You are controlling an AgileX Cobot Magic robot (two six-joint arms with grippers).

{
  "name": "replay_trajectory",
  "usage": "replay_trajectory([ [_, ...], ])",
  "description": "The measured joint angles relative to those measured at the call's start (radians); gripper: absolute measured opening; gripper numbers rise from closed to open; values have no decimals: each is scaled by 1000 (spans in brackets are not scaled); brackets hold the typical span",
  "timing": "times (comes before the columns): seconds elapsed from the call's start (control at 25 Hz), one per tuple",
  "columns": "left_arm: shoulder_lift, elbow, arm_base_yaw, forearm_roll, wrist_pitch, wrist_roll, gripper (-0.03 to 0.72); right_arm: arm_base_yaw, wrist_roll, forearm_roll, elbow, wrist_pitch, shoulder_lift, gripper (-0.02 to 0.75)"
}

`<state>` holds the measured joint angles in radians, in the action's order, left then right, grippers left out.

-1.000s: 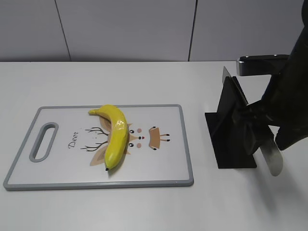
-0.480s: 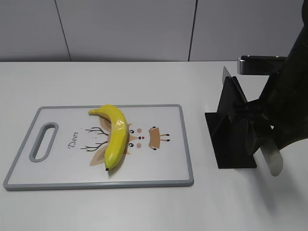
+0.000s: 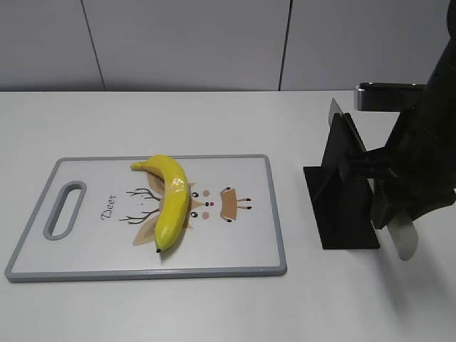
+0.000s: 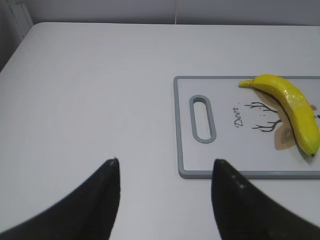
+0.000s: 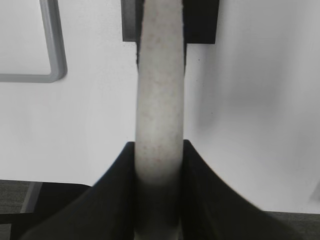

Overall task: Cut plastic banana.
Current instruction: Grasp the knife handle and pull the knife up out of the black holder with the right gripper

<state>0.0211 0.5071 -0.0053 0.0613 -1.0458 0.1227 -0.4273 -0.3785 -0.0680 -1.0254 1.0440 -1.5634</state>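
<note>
Broadly, taken from the widest surface down to the smallest item:

Room: pale grey wall panels (image 3: pixel 185 43) stand behind the scene, split by thin dark vertical seams, and they meet the far edge of the work surface.

Tabletop: the tabletop (image 3: pixel 178 114) is plain matte white, evenly lit, with soft shadows under the things on it; in the left wrist view its rounded far-left corner shows.

Cutting board: a white cutting board (image 3: pixel 85 242) with a grey rim lies flat on the left half of the tabletop, handle slot toward the left, a cartoon deer and the word "Deer" printed on its face.

Right arm: the dark right arm (image 3: pixel 427 157) comes in from the right edge of the exterior view, over the stand.

Stand: a black stand (image 3: pixel 340 214) sits on the tabletop to the right of the board, well apart from it, with an upright plate rising from a flat base.

Plastic banana: the plastic banana (image 3: pixel 171 199) lies on the middle of the board over the deer print, stem toward the far-left, dark tip toward the near edge, curve bulging right.

Knife: a knife with a pale handle (image 5: pixel 159 115) and a rounded metal end (image 3: pixel 402 239) rests in the stand.

Right gripper: the right gripper (image 5: pixel 159 200) is clamped on the knife handle, one dark finger on each side.

Left gripper: the left gripper (image 4: pixel 165 172) hovers over bare tabletop left of the board, its two dark fingers spread apart, holding nothing.
</note>
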Motion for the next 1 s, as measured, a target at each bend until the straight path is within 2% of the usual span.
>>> replay_trajectory([
  [1.0, 0, 0, 0, 0, 0, 0, 559, 0, -32, 8, 0, -3, 25, 173],
])
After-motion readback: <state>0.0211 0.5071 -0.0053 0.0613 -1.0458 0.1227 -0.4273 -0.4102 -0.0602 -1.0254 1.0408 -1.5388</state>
